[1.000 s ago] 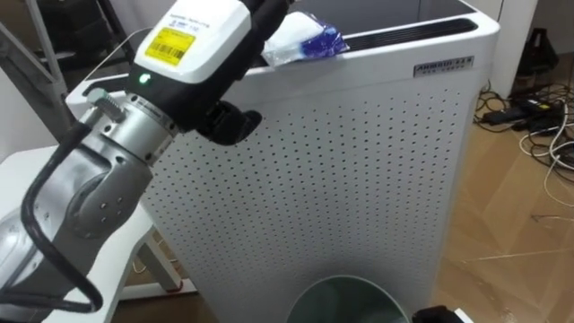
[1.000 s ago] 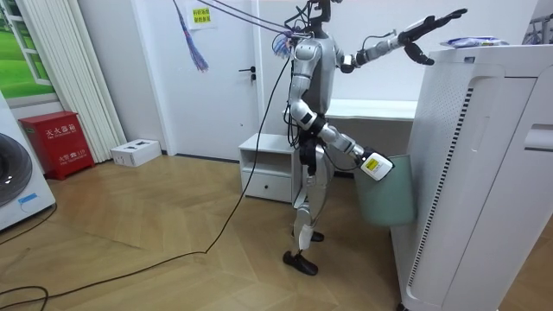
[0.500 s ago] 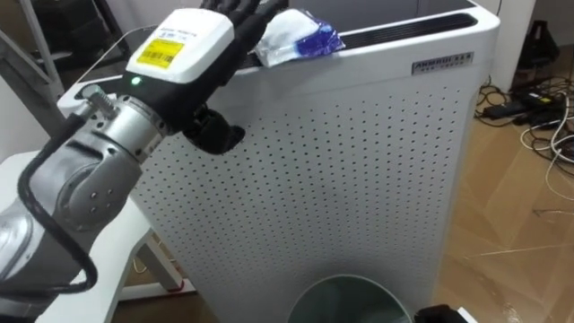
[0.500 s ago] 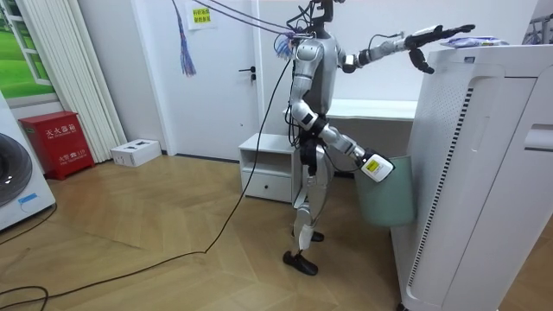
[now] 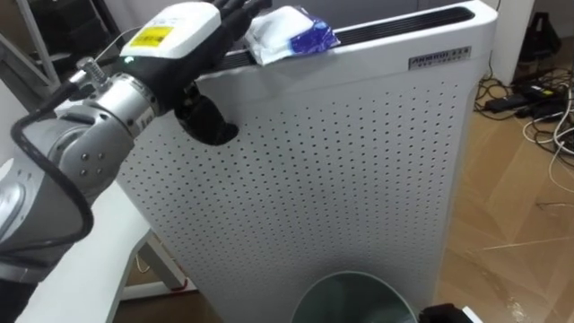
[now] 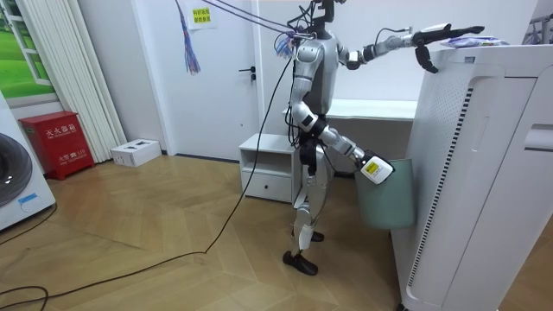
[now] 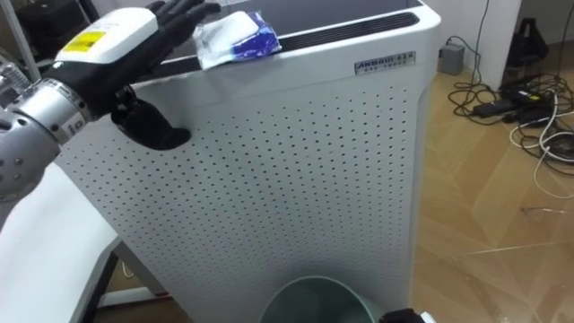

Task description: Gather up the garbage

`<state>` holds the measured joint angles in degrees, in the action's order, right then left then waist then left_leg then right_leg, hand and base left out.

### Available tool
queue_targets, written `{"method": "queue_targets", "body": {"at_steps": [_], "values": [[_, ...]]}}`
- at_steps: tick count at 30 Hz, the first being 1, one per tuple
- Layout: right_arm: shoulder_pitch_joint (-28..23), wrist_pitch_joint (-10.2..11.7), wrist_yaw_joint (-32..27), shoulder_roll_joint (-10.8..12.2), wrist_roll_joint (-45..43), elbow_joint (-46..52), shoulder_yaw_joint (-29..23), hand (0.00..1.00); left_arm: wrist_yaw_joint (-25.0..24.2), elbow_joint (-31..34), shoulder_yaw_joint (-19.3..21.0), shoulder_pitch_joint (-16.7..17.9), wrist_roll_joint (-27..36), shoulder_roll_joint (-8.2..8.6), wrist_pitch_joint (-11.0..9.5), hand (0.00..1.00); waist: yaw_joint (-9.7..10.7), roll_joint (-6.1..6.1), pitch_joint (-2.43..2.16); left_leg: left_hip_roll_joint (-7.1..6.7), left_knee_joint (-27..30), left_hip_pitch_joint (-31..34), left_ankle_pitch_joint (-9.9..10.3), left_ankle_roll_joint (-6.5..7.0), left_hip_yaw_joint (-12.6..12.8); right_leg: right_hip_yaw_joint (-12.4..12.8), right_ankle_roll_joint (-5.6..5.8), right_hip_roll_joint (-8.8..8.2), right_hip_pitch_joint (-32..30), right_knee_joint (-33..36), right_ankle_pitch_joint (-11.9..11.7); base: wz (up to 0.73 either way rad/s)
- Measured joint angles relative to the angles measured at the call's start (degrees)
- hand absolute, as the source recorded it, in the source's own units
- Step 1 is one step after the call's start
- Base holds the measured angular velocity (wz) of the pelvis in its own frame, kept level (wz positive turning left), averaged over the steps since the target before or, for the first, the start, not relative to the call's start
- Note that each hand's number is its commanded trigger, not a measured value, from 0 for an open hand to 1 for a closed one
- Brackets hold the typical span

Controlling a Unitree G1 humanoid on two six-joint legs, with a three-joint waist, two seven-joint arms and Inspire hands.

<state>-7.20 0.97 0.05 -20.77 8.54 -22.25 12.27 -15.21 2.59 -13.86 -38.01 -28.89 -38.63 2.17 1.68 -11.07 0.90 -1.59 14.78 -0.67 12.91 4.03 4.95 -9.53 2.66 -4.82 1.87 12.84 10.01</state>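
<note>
A crumpled white-and-blue wrapper [image 5: 289, 34] lies on the top edge of a tall white perforated appliance [image 5: 341, 170]; the room view shows the wrapper [image 6: 473, 41] too. My left hand [image 5: 202, 45] is raised to that top edge, fingers straight and reaching up to the wrapper's near side. Its thumb hangs down in front of the panel. I stand beside the appliance, as the room view shows. My right arm hangs low, with my right hand [image 6: 373, 168] at the rim of a green bin [image 6: 384, 199]. That bin's round rim [image 5: 323, 285] appears below me.
A white table [image 5: 81, 260] stands at my left, against the appliance. Loose cables [image 5: 538, 99] lie on the wooden floor at the right. In the room view a low white cabinet [image 6: 263, 164] stands behind me.
My left hand has come down towards the appliance's top, from higher than the wrapper to beside it. The wrapper and the bin have stayed in place.
</note>
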Motion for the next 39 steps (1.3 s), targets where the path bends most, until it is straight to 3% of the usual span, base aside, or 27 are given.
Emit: {"method": "queue_targets", "body": {"at_steps": [7, 14, 27, 33, 39], "values": [[0.02, -0.35, -0.82, 0.05, 0.0, -0.08, 0.0, 1.0, -3.09, -0.57, -0.72, 0.0, -0.09, 0.01, 1.51, 0.0, 0.66, -0.01, 0.04, -0.01, 0.02, -0.03, 0.0, 0.0, -0.01, -0.04, 0.0, -0.08, 0.02, 0.02, 0.0, 0.0], [0.02, -0.69, -1.86, 0.27, -0.01, -0.25, 0.05, 1.0, -3.31, -0.87, -0.74, 0.0, -0.54, 0.04, 1.63, 0.0, 1.24, 0.27, 0.4, -0.01, 0.02, -0.04, 0.0, 0.0, 0.0, -0.11, 0.0, -0.07, 0.05, 0.04, 0.0, 0.0], [0.57, -1.07, -1.09, 1.1, 0.38, -2.23, 0.09, 1.0, -3.22, 0.52, -0.99, -0.09, -0.54, 0.21, 1.54, 0.0, 1.3, 0.14, 0.56, -0.04, 0.08, 0.27, 0.0, 0.0, -0.24, -0.24, 0.0, -0.02, 0.01, -0.03, 0.0, 0.01], [0.62, -1.05, -0.68, 1.05, 0.44, -2.59, 0.98, 1.0, -2.95, 5.72, -2.99, -0.12, -0.59, 0.55, 0.08, 0.0, 1.39, 0.12, 0.55, -0.06, 0.03, 0.37, 0.0, 0.0, -0.14, -0.06, 0.01, -0.01, -0.07, -0.11, 0.0, 0.0], [1.43, -1.05, -0.69, 1.13, 0.45, -2.38, 1.07, 1.0, -2.73, 9.32, -3.36, -2.94, -0.56, 1.42, -1.4, 0.0, 1.21, 0.19, 0.5, -0.02, 0.1, 0.98, -0.03, 0.04, 0.38, 0.4, 0.01, 0.0, -0.96, 0.17, 0.0, -0.03]]}}
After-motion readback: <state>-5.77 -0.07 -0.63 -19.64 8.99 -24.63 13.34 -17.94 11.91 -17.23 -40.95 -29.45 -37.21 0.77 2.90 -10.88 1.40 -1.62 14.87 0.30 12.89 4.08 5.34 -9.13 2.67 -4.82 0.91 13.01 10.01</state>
